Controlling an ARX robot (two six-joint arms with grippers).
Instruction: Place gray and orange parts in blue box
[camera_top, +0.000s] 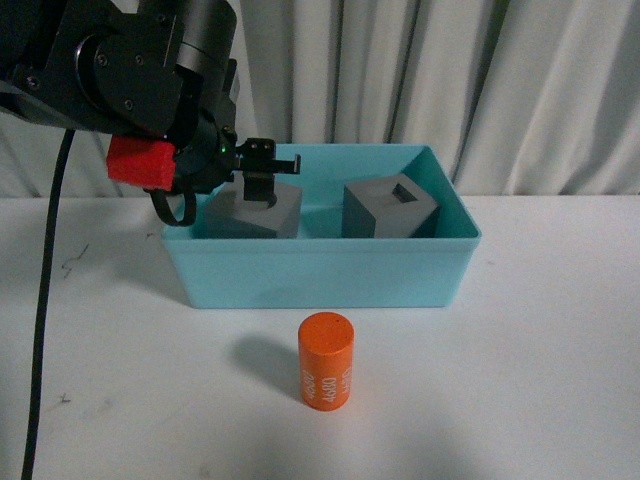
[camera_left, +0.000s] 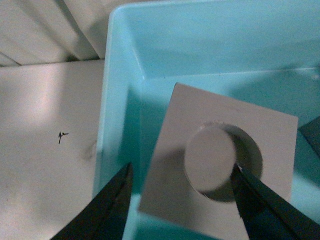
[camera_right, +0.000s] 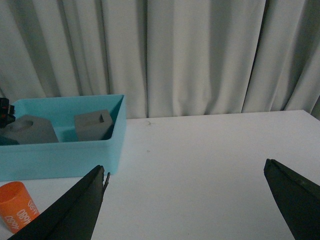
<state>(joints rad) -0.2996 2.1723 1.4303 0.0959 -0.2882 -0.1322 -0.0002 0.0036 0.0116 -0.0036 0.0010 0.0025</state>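
A white surface (camera_top: 560, 380) fills the foreground, matte and mostly bare. Behind it hangs a pale grey-white curtain (camera_top: 400, 70) in deep vertical folds, its foot meeting the far edge of the surface. On the left side of the surface there is a small dark scuff (camera_top: 70, 265), and nearer the front edge a second, fainter fleck (camera_top: 62, 399). Seen closer in the left wrist view, one little black scratch (camera_left: 61, 136) looks like a tiny arrow.
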